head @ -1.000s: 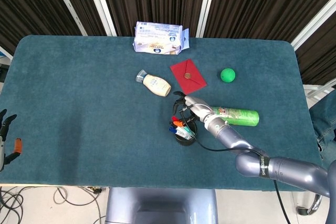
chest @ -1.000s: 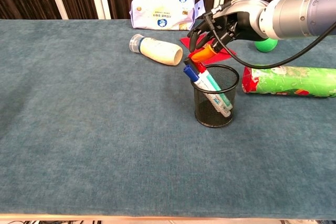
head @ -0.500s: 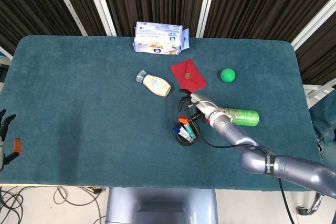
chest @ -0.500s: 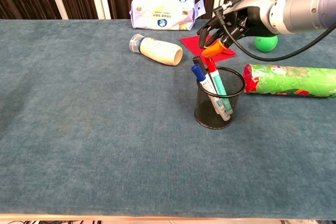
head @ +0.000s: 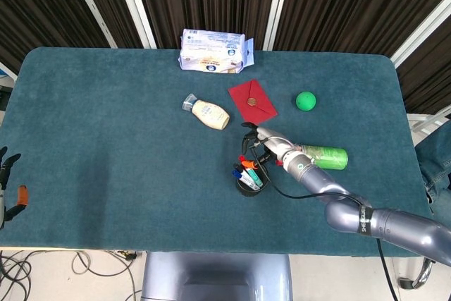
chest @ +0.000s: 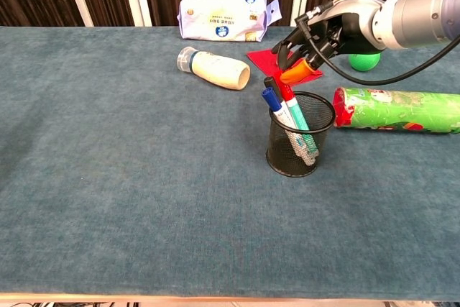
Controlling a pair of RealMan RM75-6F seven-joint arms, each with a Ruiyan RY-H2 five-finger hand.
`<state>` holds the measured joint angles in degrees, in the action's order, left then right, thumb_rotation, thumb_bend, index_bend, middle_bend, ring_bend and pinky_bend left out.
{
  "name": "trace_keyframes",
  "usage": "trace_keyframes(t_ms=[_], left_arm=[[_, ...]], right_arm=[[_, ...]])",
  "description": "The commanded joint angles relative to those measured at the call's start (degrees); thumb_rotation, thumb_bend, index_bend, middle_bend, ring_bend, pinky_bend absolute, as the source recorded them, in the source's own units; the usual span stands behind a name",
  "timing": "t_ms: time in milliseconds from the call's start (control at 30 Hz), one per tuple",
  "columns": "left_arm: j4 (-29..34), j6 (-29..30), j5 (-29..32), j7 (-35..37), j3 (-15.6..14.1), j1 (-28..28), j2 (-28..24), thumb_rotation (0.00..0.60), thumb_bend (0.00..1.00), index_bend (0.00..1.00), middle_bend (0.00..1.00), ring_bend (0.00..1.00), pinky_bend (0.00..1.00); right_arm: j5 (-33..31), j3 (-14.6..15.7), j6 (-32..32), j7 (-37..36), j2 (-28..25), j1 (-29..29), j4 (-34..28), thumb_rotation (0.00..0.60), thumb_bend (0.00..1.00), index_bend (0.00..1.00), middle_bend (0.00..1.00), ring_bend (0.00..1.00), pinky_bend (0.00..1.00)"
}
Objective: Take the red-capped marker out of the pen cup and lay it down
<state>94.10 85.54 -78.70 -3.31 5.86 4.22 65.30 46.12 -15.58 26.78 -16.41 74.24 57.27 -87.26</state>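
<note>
No readable text

The printing on the wipes pack [chest: 222, 13] and the green tube [chest: 399, 111] is too small to read.

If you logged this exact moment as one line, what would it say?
right hand: over pen cup, orange-tipped fingers above caps | red-capped marker: in cup, not gripped | left hand: open, idle at table edge

Left robot hand [head: 7, 187] cut off by head view's left edge; visible fingers open and empty. Right robot hand [chest: 316, 30] masks part of red envelope [chest: 267, 56]. Marker [chest: 287, 93] lower ends obscured behind cup [chest: 298, 145] mesh.
</note>
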Motion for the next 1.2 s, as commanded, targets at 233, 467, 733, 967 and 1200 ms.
trace_keyframes(t_ms=[233,467,733,967,1200], left_arm=[[0.04,-0.2,0.08,-0.04,-0.05,0.04,-0.03,0.6,0.53,0.12,0.0,0.05,0.05],[0.1,-0.18,0.13,-0.03,0.01,0.05,-0.03,0.6,0.53,0.12,0.0,0.05,0.05],[0.08,-0.22,0.25,0.02,0.05,0.05,-0.04,0.6,0.52,0.12,0.0,0.05,0.05],[0.09,-0.41,0.5,-0.15,0.06,0.08,-0.03,0.6,0.52,0.12,0.0,0.05,0.05],[0.38,-0.45,0.9,-0.24,0.19,0.04,-0.06,0.6,0.53,0.12,0.0,0.05,0.05]], right_arm=[[-0.21,0.36,-0.59,-0.08,0.12,-0.02,0.57,0.6,0.36,0.57,0.08,0.16,0.23],[-0.07,0.27,-1.12,-0.31,0.28,0.08,0.65,0.6,0.39,0.58,0.08,0.16,0.23],[-0.12,-0.3,-1.97,-1.29,0.24,0.04,0.66,0.6,0.39,0.58,0.08,0.16,0.23],[-0.27,-0.36,-2.66,-1.56,-0.16,0.24,0.97,0.6,0.39,0.58,0.08,0.16,0.23],[-0.33,-0.45,-3.57,-2.07,-0.47,0.34,0.98,0.6,0.37,0.57,0.06,0.16,0.23]])
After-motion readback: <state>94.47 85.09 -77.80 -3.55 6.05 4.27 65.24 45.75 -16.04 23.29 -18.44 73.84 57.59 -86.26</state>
